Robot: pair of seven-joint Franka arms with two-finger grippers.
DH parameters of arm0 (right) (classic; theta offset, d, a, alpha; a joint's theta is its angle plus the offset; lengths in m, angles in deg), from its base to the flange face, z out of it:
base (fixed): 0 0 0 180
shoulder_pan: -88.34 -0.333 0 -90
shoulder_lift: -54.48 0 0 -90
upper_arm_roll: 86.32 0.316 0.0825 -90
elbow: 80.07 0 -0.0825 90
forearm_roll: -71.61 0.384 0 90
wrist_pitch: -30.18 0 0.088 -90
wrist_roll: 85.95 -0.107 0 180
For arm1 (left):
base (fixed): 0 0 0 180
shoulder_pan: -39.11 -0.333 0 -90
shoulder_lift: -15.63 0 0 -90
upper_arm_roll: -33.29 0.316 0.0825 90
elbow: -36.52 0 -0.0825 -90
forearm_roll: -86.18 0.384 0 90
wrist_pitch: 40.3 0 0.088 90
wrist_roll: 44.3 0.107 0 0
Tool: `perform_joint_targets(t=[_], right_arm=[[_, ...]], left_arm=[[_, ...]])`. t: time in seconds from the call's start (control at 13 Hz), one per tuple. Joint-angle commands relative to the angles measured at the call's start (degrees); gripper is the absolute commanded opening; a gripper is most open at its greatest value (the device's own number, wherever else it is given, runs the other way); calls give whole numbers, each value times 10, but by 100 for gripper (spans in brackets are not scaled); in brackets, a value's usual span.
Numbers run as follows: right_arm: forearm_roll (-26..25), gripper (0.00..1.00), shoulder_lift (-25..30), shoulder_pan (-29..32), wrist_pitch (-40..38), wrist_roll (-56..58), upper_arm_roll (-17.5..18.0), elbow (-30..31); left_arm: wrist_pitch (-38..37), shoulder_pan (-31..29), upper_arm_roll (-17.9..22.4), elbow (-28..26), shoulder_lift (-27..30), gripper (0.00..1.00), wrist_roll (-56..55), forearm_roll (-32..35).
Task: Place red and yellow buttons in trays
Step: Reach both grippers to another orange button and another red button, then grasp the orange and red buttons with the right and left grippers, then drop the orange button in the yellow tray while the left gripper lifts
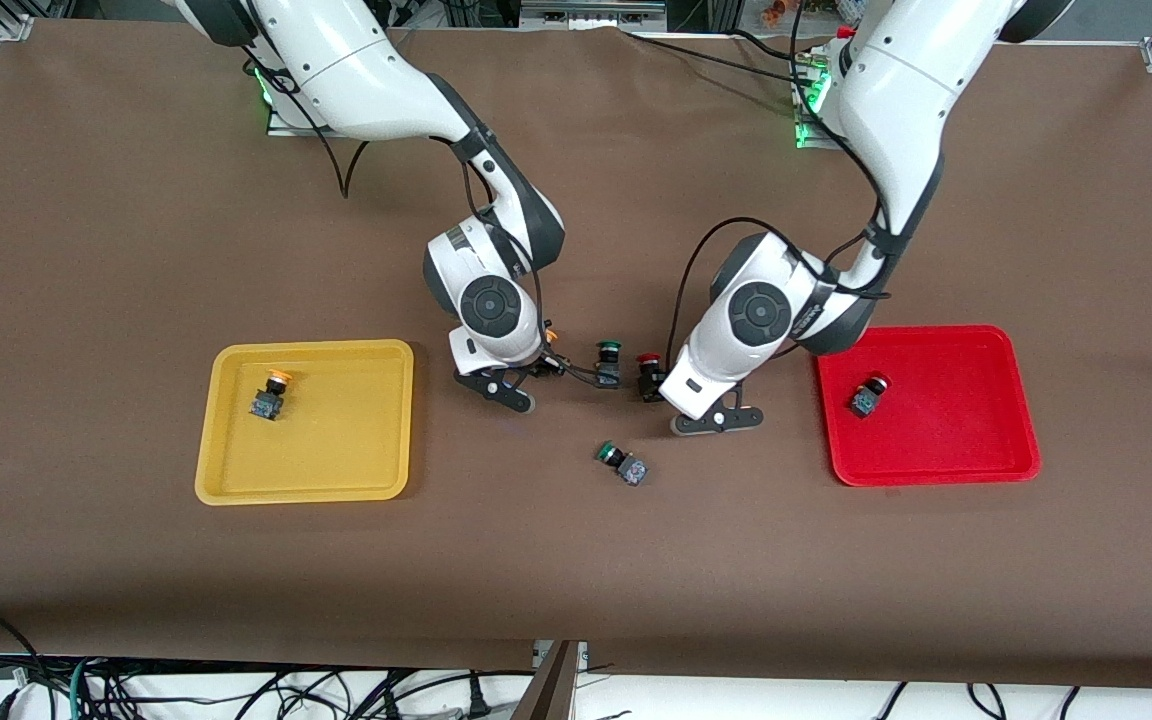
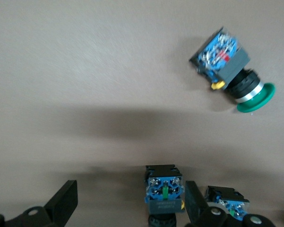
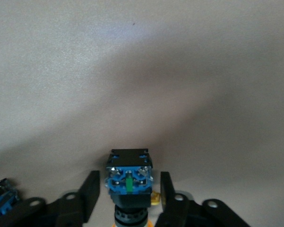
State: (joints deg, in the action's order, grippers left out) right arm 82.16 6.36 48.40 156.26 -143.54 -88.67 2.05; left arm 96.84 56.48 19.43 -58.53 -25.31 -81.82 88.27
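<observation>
We judge these light, rigid plastic switches best pinched across their dark blocky bodies: the right gripper (image 3: 128, 179) stands open astride the yellow-capped push-button switch (image 3: 127, 163) at three o'clock of the shallow yellow plastic tray (image 1: 336, 445), and the left gripper (image 2: 130, 189) stands wide astride the red-capped push-button switch (image 2: 164, 189) at nine o'clock of the shallow red plastic tray (image 1: 936, 445).

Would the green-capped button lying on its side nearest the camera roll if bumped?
Probably not far: the green-capped button rests on a flat side of its blocky body, so it would likely pivot around its round cap. It looks rigid and small, so a bump may slide it on the brown cloth.
</observation>
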Motion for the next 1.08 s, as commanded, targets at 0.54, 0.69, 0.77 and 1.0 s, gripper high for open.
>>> perform_joint_targets(t=[0.54,0.69,0.77,1.0], right_arm=[[-1,0,74,197,-172,314,-11,-13],[-1,0,73,225,-187,371,-15,-8],[-2,0,67,232,-185,375,-15,-5],[-13,0,44,243,-162,385,-20,-1]], left_arm=[[25,31,9,-6,-23,100,-11,6],[26,45,10,-4,-25,97,-36,6],[26,49,13,-3,-30,86,-39,6],[25,44,16,-4,-29,9,-43,6]])
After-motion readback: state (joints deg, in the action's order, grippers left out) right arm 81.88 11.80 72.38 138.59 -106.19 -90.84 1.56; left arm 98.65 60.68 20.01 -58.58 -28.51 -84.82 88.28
